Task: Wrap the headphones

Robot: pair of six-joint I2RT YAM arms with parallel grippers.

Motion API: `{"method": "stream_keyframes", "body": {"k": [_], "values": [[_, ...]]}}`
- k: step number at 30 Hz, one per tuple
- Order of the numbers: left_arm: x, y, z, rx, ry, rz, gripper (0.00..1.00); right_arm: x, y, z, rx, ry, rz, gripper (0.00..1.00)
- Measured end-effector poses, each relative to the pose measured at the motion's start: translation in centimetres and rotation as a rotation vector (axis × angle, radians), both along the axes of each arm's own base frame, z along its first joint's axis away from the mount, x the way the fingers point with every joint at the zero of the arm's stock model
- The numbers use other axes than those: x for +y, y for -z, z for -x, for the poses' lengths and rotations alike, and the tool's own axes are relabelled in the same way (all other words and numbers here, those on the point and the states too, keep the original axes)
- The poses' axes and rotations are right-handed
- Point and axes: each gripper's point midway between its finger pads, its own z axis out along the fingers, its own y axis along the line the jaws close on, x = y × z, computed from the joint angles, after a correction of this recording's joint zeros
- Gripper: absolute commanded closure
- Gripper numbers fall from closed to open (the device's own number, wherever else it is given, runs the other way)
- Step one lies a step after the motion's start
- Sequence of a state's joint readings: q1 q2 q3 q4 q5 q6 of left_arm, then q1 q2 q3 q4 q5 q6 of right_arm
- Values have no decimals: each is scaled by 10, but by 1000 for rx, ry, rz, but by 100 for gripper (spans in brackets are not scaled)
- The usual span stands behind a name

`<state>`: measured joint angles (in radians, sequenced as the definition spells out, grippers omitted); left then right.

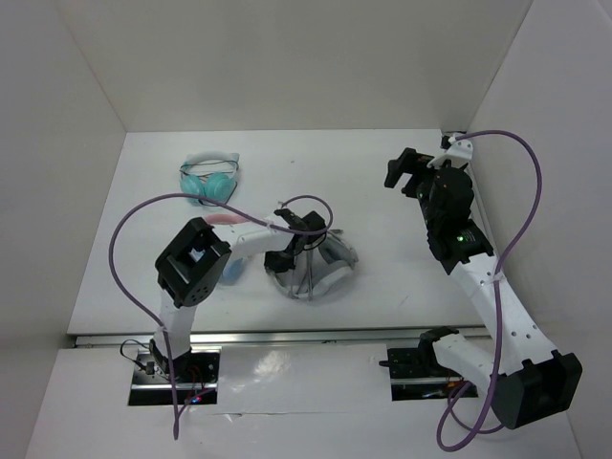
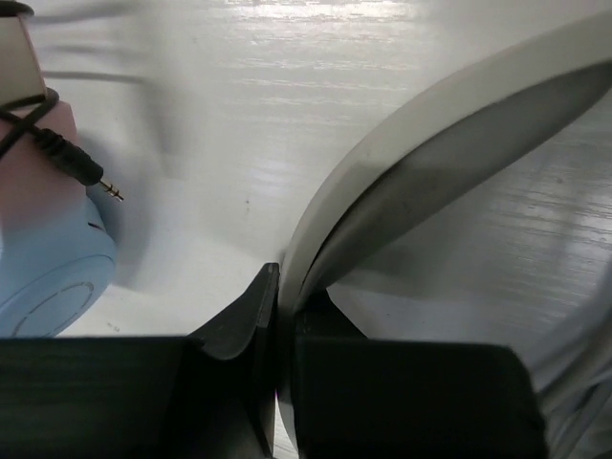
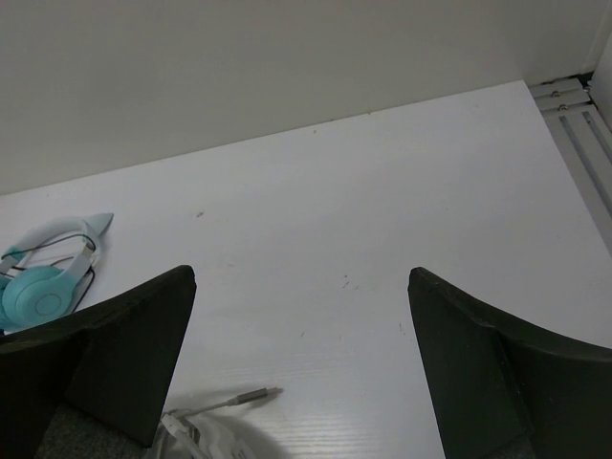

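Headphones [image 1: 330, 270] mid-table; L gripper [image 2: 284, 306] pinches headband [image 2: 430, 134], we reckon as anchor; R gripper [image 3: 301, 325] far right, spread, free for cable [image 3: 215, 404].

Over at the far left of the white tabletop [image 1: 382, 182] lies a teal over-ear headset with a white headband [image 1: 208, 180], well apart from a second pair nearer in, pink-banded with pale blue ear cups [image 1: 226, 220]. A black cable ending in a metal jack plug [image 2: 91, 174] rests on that pink band.

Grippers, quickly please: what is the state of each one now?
Left gripper: shut on the wide headband of the light grey-white over-ear headphones.
Right gripper: open, holding nothing.
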<state>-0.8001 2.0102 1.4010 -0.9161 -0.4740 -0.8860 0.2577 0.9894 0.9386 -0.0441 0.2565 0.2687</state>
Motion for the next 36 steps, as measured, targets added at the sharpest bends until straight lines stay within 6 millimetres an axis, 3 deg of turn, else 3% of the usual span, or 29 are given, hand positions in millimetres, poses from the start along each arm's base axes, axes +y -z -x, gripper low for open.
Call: {"method": "stream_keyframes", "body": {"k": [4, 7, 8, 10, 11, 15, 17, 18, 25, 28, 32, 36], "values": [[8, 3, 4, -22, -27, -23, 69, 2, 0, 0, -3, -12, -5, 1], [17, 2, 8, -41, -50, -45, 65, 3, -1, 0, -4, -18, -6, 1], [21, -1, 8, -60, -64, -50, 58, 4, -1, 0, -4, -21, -7, 1], [33, -3, 14, -62, -74, -86, 55, 5, -1, 0, -4, -29, -7, 1], [41, -4, 18, -60, -85, -111, 46, 6, -1, 0, -5, -32, -8, 1], [52, -10, 23, -47, -89, -154, 35, 9, -1, 0, -6, -50, -10, 1], [51, -14, 21, -51, -90, -155, 35, 11, -1, 0, -6, -58, -10, 1], [49, -16, 18, -58, -89, -150, 29, 11, -1, 0, -6, -60, -11, 1], [31, -32, 0, -120, -81, -100, 27, 13, -1, 1, -6, -70, -12, 1], [21, -41, -2, -135, -63, -90, 0, 13, -1, 1, -5, -71, -12, 1], [15, -59, -5, -163, -58, -94, 0, 14, -1, 1, -4, -78, -12, 1], [25, -75, -4, -196, -97, -136, 0, 18, 0, 2, 3, -102, -13, 1]]}}
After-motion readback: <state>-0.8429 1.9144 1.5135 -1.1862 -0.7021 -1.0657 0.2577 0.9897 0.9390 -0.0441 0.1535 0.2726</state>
